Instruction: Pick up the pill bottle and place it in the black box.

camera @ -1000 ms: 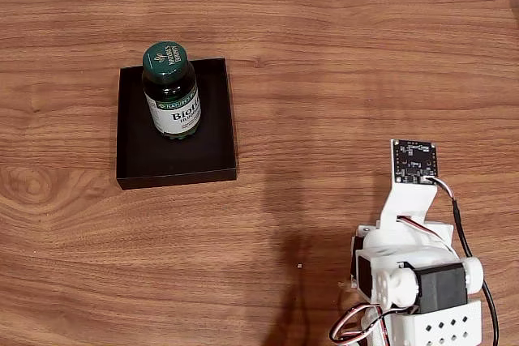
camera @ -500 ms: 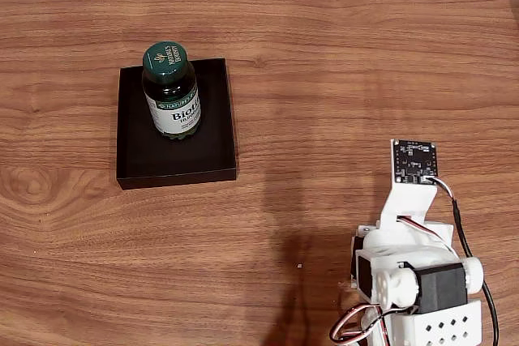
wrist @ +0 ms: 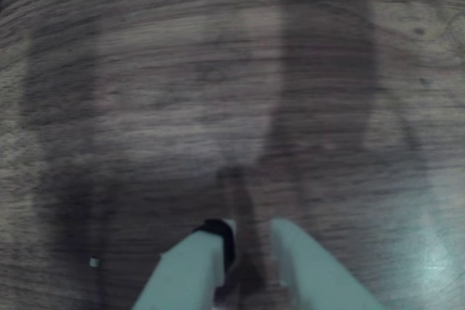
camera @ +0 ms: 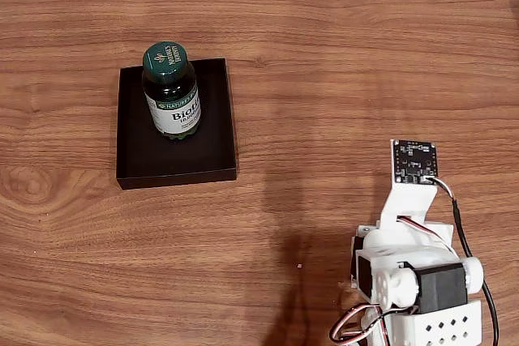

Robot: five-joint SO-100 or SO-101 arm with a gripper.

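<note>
The pill bottle (camera: 171, 91), dark green with a green cap and a white label, stands upright inside the black box (camera: 142, 160) at the table's left in the fixed view. My arm (camera: 409, 273) is folded up at the bottom right, far from the box. In the wrist view my gripper (wrist: 247, 231) hangs just above bare wood. Its two pale fingers (wrist: 192, 266) are drawn together with only a thin dark gap and nothing between them.
The wooden table (camera: 349, 79) stretches wide between the arm and the box. A small circuit board (camera: 414, 161) sits on top of the arm's white bracket. A tiny pale speck (camera: 299, 265) lies on the wood left of the arm's base.
</note>
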